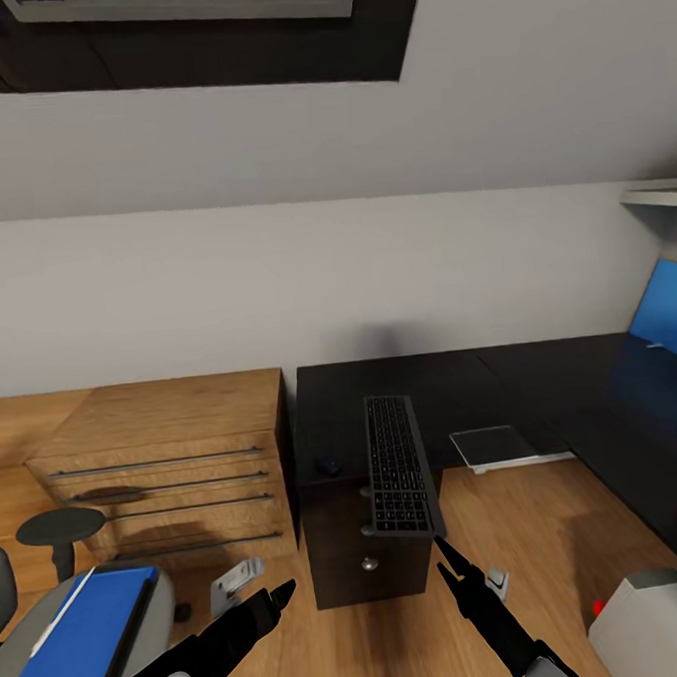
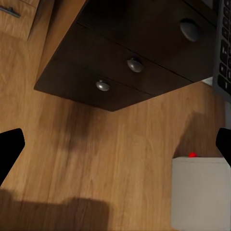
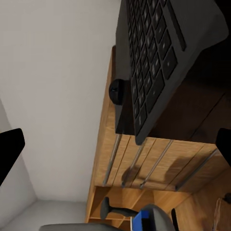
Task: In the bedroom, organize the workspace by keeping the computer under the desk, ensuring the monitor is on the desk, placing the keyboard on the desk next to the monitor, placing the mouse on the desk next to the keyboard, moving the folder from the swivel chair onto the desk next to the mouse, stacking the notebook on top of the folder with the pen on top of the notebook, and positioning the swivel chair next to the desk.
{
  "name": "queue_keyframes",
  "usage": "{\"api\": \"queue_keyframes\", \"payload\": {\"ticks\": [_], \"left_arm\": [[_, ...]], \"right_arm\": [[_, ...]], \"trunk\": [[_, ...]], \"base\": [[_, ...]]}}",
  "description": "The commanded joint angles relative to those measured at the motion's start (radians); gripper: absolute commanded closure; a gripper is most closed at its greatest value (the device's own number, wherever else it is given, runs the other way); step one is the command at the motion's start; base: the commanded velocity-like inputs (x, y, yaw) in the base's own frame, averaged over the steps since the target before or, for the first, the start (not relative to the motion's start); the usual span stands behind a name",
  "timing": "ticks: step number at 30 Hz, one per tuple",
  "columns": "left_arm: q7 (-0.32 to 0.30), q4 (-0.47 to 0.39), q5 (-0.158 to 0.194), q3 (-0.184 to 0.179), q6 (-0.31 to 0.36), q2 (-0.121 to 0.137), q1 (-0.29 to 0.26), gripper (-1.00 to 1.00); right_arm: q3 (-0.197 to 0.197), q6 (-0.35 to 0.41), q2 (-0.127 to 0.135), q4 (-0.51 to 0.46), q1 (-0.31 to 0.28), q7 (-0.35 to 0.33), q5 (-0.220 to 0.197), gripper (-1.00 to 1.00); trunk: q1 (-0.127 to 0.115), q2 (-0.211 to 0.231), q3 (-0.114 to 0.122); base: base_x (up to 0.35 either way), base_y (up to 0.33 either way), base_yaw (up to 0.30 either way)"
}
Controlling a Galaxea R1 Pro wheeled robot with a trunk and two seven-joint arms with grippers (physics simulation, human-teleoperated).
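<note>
Keyboard [image 1: 396, 465] is laid on the desk [image 1: 431, 383], its near end overhanging the desk's front edge beside the mouse [image 1: 328, 466]. Both the left gripper [image 1: 279, 595] and right gripper [image 1: 444, 557] are held released, empty. If nudged, the keyboard could be tipped off the desk.

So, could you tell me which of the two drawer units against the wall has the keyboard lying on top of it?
The dark desk pedestal with round knobs; the keyboard overhangs its front edge. The light wooden dresser beside it has long bar handles.
</note>
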State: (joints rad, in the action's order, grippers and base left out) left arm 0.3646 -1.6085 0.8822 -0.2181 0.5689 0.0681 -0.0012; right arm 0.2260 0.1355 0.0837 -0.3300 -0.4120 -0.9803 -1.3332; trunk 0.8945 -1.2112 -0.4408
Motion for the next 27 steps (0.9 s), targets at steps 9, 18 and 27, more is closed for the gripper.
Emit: {"api": "queue_keyframes", "payload": {"ticks": [9,18,27], "left_arm": [[-0.007,-0.01,0.012,-0.004,-0.003,0.001,0.0,-1.0],[-0.009,-0.01,0.012,0.0,-0.003,0.001,0.0,-1.0],[-0.008,-0.01,0.012,0.002,-0.003,0.001,0.0,-1.0]], "right_arm": [[0.004,0.01,0.002,0.0,-0.001,-0.002,-0.011,-1.0],[0.004,0.01,0.002,0.0,-0.001,0.0,-0.011,-1.0],[0.004,0.01,0.002,-0.001,-0.001,0.0,-0.012,-1.0]], "trunk": [[0.035,-0.064,-0.029],[0.069,-0.127,-0.057],[0.104,-0.19,-0.086]], "base": [[0.0,0.0,0.0],[0.0,0.0,0.0],[0.0,0.0,0.0]]}}
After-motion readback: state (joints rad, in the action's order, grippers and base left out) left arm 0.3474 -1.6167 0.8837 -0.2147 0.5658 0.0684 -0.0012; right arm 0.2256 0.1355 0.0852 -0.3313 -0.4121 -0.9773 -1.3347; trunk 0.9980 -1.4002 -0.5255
